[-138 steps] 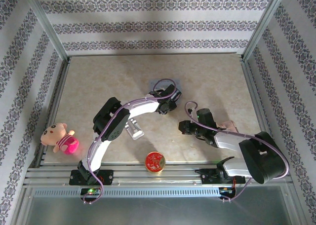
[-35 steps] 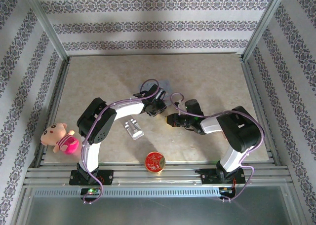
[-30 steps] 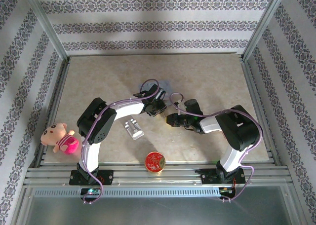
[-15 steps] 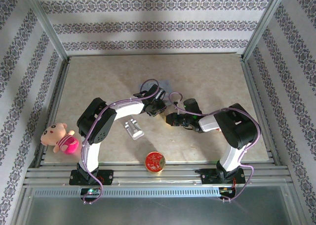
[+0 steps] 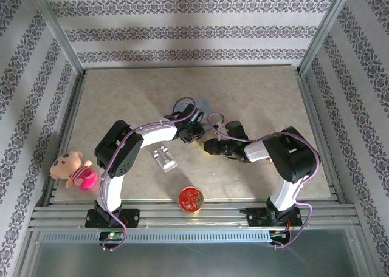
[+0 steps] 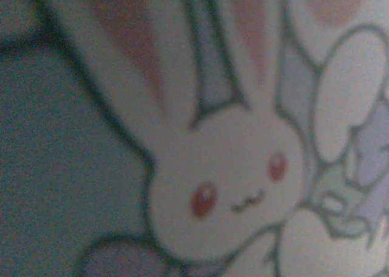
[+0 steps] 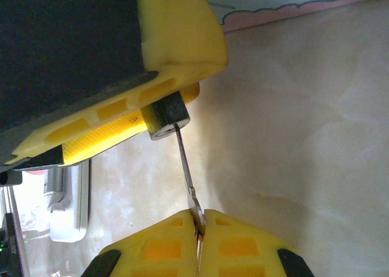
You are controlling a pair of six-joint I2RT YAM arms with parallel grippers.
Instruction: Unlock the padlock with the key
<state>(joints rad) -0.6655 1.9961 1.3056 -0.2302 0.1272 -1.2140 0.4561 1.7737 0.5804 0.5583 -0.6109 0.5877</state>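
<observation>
The padlock (image 7: 165,116) is a tiny dark block pinched between the yellow fingers (image 7: 176,40) of my left gripper (image 5: 197,135), which is shut on it. My right gripper (image 7: 199,228) is shut on the head of the thin metal key (image 7: 185,167). The key's blade runs up to the padlock's end face and its tip meets it there. In the top view my right gripper (image 5: 210,146) sits just right of and below the left one, near the table's middle. The left wrist view shows a blurred close-up of the bunny print on the pastel tin box (image 6: 231,186).
The pastel tin box (image 5: 205,103) lies just behind the grippers, its pink edge (image 7: 273,6) close above the padlock. A shiny silver block (image 5: 164,158) lies to the left, a round red-and-gold tin (image 5: 190,199) at the front edge, and a plush toy (image 5: 74,169) at far left.
Over the last second my right gripper has crept left with the key towards the left gripper. The left arm has held still. Earlier, both arms stood farther apart.
</observation>
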